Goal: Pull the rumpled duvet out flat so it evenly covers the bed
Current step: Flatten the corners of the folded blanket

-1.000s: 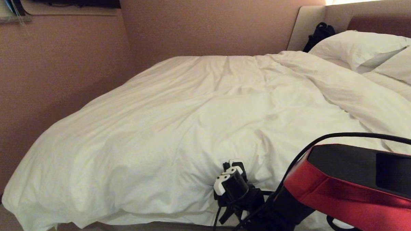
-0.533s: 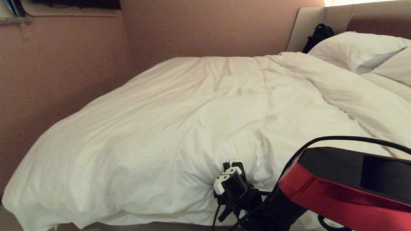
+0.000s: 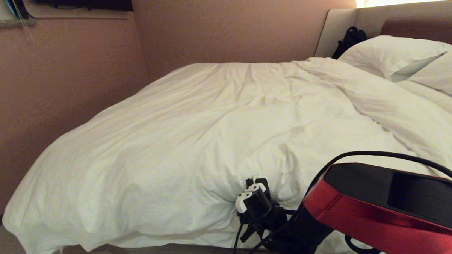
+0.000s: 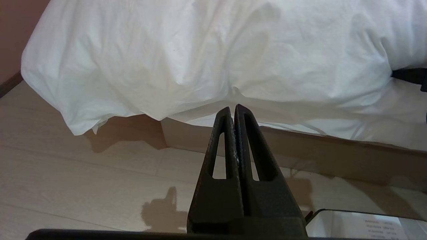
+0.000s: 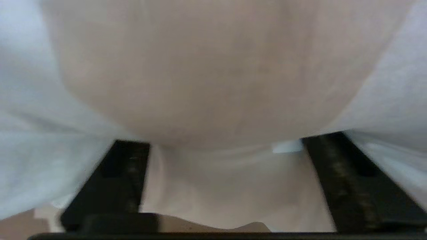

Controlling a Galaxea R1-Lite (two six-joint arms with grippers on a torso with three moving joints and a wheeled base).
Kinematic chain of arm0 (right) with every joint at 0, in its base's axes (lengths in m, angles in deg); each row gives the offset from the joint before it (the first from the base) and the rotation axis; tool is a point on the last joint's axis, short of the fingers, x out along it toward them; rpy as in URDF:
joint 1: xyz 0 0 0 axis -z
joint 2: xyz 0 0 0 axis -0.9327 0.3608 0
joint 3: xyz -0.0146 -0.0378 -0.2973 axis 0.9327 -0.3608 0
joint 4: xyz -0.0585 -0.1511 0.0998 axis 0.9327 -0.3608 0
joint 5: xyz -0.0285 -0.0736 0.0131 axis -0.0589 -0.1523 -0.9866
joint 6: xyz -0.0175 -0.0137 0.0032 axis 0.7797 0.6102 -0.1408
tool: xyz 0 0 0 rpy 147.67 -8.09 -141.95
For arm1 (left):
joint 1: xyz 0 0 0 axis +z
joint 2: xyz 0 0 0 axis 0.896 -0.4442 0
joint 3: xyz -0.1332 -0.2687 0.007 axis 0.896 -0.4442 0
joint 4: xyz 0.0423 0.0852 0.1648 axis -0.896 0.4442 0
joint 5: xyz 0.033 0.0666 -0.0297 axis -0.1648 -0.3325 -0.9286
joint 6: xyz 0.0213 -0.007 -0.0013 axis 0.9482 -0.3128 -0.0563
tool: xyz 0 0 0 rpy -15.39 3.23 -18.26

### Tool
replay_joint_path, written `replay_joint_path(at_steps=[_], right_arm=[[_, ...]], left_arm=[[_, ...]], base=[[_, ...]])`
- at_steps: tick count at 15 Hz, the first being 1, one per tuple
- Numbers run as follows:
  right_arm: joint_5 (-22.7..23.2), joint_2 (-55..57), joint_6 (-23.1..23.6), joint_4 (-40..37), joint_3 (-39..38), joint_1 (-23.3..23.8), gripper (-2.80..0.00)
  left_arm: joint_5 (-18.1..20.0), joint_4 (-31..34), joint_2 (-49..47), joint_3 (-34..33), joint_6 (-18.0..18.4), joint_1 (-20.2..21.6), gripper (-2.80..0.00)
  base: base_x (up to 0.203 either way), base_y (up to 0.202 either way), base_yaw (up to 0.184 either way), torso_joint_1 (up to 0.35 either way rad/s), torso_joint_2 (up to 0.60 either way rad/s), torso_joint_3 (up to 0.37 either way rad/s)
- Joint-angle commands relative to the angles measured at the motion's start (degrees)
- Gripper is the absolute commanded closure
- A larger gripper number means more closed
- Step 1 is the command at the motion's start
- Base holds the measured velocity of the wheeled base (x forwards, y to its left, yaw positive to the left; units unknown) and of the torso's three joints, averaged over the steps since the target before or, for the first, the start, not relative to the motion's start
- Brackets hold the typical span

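Observation:
The white duvet (image 3: pixel 211 135) lies creased over the bed, bunched in a thick ridge toward the pillows and hanging over the near edge and left corner. My right gripper (image 3: pixel 252 186) is pushed into the duvet's near edge. In the right wrist view its fingers (image 5: pixel 128 166) stand wide apart, open, with a bulge of duvet (image 5: pixel 213 66) between them. My left gripper (image 4: pixel 232 108) is shut and empty, parked low over the floor in front of the bed's base (image 4: pixel 300 146), apart from the overhanging duvet (image 4: pixel 200 50).
Two white pillows (image 3: pixel 392 53) lean at the padded headboard (image 3: pixel 414 19), with a black bag (image 3: pixel 349 40) beside them. A pinkish wall (image 3: pixel 59 91) runs close along the bed's far and left sides. My red right arm link (image 3: pixel 383 208) fills the lower right. Pale floor (image 4: pixel 83 173) lies before the bed.
The red link of my right arm has shifted a little left and lower. The right gripper stays in the same fold at the duvet's near edge.

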Motion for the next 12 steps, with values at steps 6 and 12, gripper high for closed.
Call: replay_joint_path(at_steps=[6, 12], right_arm=[[0.0, 0.0, -0.3, 0.0, -0.1, -0.1, 0.00], [-0.1, -8.0, -0.8, -0.1, -4.1, -2.8, 0.00]], left_arm=[[0.0, 0.1, 0.0, 0.0, 0.0, 0.0, 0.00], [0.0, 0.1, 0.0, 0.0, 0.0, 0.0, 0.00]], base=[[0.000, 0.000, 0.000, 0.000, 0.00, 0.000], [0.000, 0.000, 0.000, 0.000, 0.00, 0.000]])
